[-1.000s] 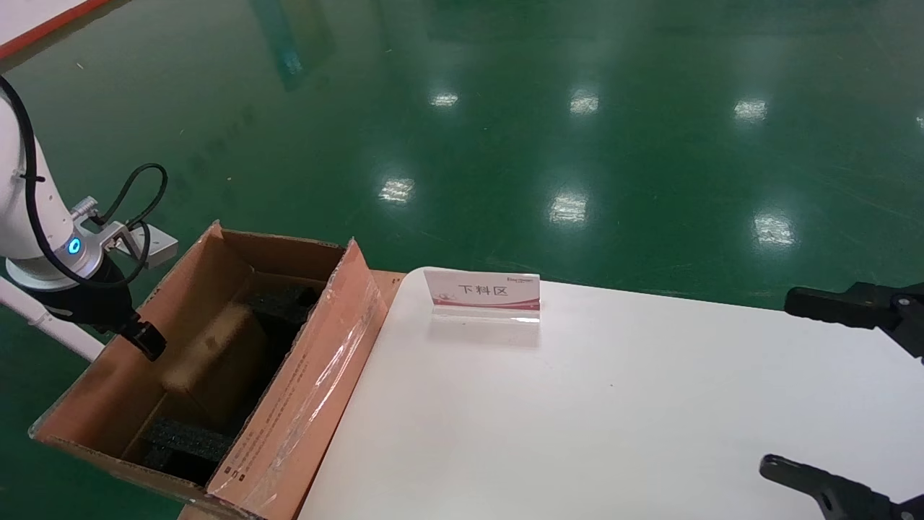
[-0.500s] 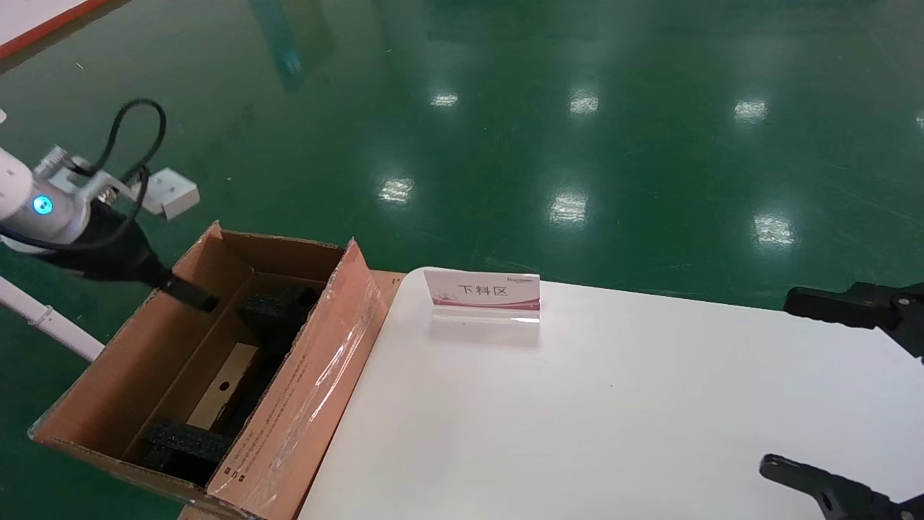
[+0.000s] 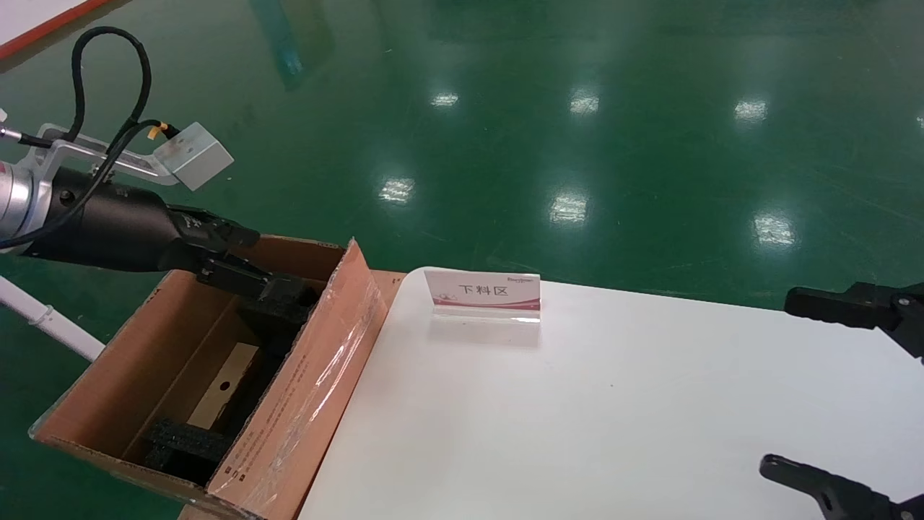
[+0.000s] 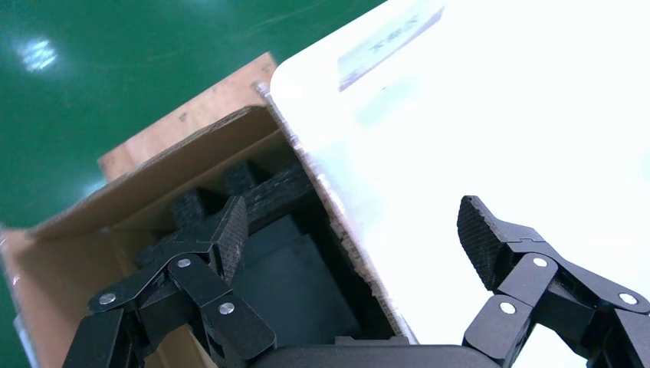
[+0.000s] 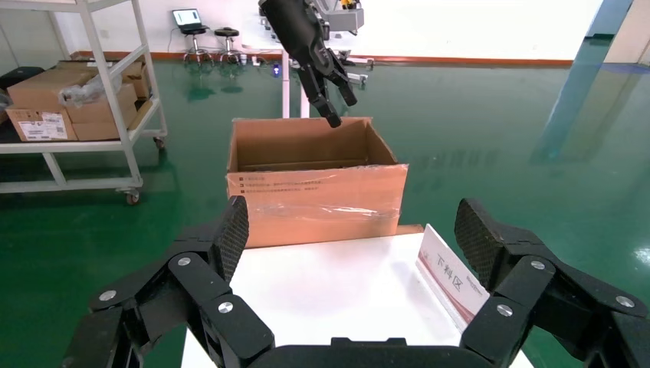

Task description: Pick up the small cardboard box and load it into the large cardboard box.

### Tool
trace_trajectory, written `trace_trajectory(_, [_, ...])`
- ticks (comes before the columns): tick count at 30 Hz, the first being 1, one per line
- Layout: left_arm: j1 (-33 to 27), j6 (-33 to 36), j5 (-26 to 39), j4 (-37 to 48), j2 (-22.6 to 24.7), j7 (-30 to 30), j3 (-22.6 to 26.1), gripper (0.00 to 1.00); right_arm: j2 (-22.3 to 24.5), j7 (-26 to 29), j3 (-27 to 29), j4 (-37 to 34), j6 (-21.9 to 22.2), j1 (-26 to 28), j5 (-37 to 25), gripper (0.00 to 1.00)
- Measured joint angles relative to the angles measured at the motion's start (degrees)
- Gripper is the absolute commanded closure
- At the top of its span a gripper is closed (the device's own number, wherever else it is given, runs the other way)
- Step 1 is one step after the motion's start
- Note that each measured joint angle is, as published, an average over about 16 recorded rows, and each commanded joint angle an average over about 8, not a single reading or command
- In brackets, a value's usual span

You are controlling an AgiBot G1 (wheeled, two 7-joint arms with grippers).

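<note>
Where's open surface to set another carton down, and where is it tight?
The white table is bare from the sign stand across to the open right gripper at its right edge. Crowded: the large cardboard box, holding black foam blocks and the small cardboard box, with the open left gripper above.

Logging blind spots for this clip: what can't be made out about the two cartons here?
- small cardboard box: head view shows only its pale holed face; foam blocks and the large cardboard box walls hide the rest.
- Left wrist view: the left gripper, open, blocks the carton's lower interior; small box not seen.
- Right wrist view: the near wall hides the contents, beyond the open right gripper.
</note>
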Motion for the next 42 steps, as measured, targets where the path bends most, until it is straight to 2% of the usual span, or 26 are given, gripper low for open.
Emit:
trace_trajectory(6, [2.45,1.76,-2.08,-1.15,-0.37,3.29,-4.5,0.0,0.0,-0.01,0.0,-0.02,0.0,0.0,-0.01,0.0])
trace_trajectory(12, [8.75,3.56,-3.73,-1.6,0.53,6.67,-12.56,0.0,0.0,-0.02,-0.01,-0.03,0.0,0.01,-0.01,0.0])
trace_trajectory(42, [54.14,15.14,-14.21,-1.8,8.3,27.79,-67.14,0.0,0.03,-0.07,-0.09,-0.05,0.02,0.04,0.04,0.0])
